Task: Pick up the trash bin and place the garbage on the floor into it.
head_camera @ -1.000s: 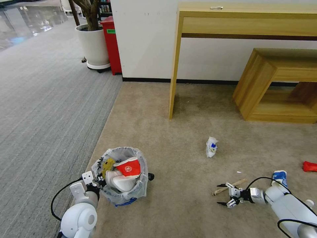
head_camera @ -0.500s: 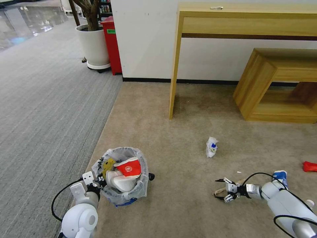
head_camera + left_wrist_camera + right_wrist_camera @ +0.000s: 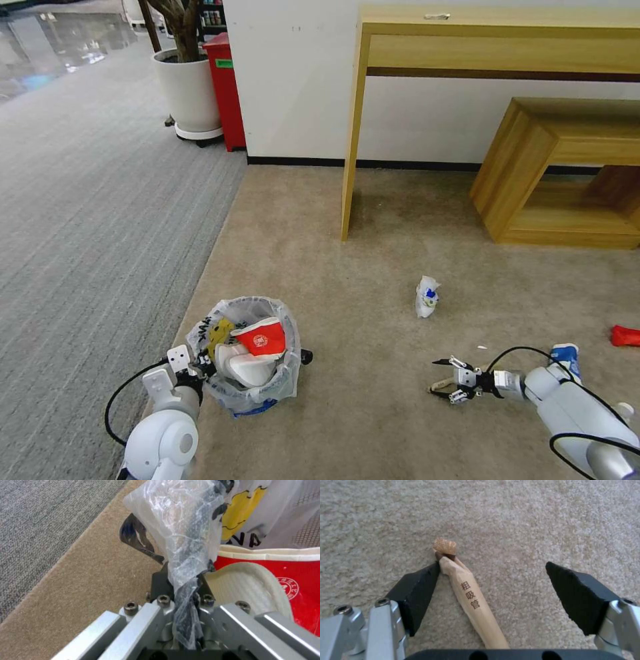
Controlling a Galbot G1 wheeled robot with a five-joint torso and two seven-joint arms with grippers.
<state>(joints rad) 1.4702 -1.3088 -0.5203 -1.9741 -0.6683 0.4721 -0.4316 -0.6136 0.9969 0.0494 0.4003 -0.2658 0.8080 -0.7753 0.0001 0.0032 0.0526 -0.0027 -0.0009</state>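
Two claws at work: one gripping the bin liner, one straddling the straw.

I am holding my left claw clamped on the crinkly bag of the trash bin, which is standing on the beige floor with a slipper and red-white carton inside. My right claw is spread apart around the paper-wrapped straw, one fingertip touching it; its long axis is running from my wrist outward. A paper cup is lying just beside my right arm, near a wooden table.
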